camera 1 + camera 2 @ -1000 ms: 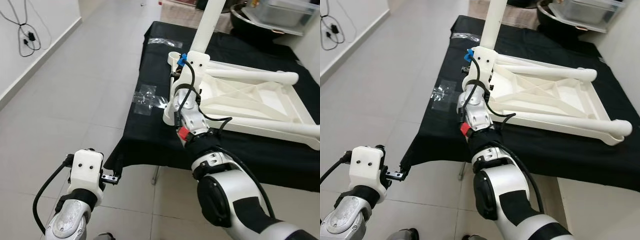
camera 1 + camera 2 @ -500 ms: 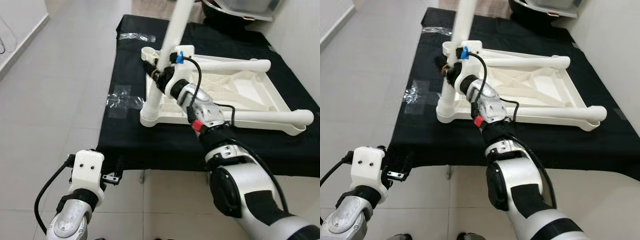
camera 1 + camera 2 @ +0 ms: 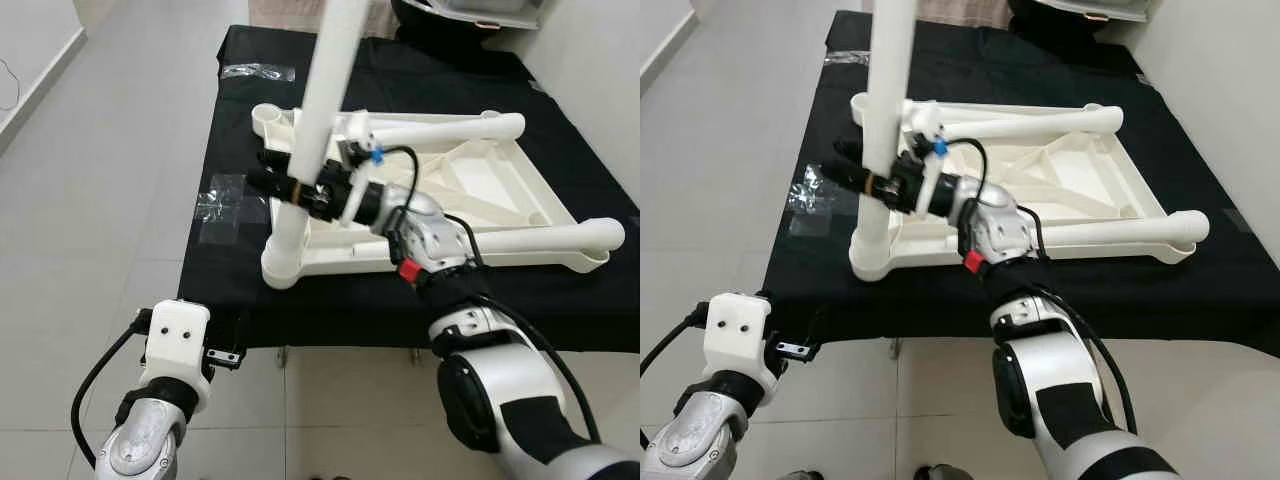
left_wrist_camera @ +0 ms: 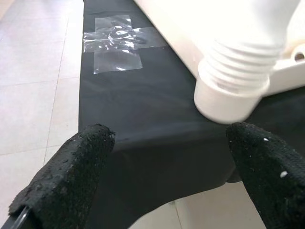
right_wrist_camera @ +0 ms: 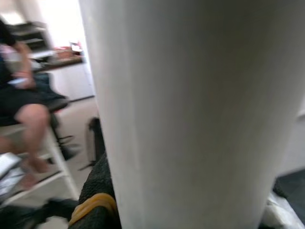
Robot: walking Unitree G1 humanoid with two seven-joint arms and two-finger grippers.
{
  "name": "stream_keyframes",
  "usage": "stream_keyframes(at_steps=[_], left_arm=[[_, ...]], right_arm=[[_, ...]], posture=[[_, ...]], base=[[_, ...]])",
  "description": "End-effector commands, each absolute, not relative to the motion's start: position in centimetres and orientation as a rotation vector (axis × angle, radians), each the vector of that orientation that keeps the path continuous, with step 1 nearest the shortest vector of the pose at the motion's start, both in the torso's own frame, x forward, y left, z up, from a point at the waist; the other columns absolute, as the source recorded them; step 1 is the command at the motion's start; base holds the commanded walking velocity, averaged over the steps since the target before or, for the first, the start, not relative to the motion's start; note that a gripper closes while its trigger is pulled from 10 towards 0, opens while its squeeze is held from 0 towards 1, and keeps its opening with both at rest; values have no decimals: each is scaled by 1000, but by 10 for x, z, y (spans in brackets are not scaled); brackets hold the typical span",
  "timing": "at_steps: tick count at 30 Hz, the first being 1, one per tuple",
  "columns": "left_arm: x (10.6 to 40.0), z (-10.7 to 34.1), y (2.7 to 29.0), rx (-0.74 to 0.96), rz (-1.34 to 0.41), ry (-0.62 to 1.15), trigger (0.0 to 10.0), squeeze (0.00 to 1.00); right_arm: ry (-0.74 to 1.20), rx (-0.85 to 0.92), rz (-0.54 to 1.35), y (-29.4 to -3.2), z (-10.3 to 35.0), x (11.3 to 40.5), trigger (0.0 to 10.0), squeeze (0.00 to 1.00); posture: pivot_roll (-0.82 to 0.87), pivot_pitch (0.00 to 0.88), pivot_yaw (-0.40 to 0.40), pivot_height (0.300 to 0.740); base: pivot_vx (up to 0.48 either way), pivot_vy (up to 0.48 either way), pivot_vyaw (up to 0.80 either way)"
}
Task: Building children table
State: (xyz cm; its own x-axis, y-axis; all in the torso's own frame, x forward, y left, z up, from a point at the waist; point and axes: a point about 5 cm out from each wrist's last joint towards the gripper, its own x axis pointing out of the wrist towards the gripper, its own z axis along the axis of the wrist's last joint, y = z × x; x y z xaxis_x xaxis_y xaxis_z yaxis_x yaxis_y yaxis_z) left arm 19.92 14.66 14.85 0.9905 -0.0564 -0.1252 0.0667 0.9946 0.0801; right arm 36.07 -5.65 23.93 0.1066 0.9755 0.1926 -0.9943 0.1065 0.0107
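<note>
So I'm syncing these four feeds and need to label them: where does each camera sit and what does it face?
Left eye, right eye: on the head, looking down at the upturned white table on black cloth; both arms show.
Left wrist: looks between its claw's black fingers at the threaded leg base.
Right wrist: pressed against the white leg.
All share that leg.

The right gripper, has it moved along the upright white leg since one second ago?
Yes. The right gripper now clamps the upright leg just above the corner socket of the table frame; earlier it sat at this same leg, turned another way.
</note>
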Motion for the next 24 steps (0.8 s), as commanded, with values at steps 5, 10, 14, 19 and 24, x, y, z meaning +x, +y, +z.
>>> stream_keyframes(at_steps=[5,10,14,19,24], left_arm=[[197,145,146,94,-61,137,10000,0],[197,146,145,97,-63,135,10000,0],[196,147,146,99,-63,134,10000,0],[196,147,145,99,-62,133,10000,0],[196,147,145,98,-62,133,10000,0]], right_arm=[[39,122,1566,-40,195,347,10000,0],[44,23,1492,-36,191,352,10000,0],[41,-46,1518,-34,191,351,10000,0],[48,-158,1453,-31,190,355,10000,0],[86,-142,1206,-31,192,373,10000,0]], posture=[[155,190,-144,740],[155,190,-144,740],[156,201,-144,740],[153,203,-146,740],[153,204,-147,740]], base=[[0,0,0],[0,0,0],[0,0,0],[0,0,0],[0,0,0]])
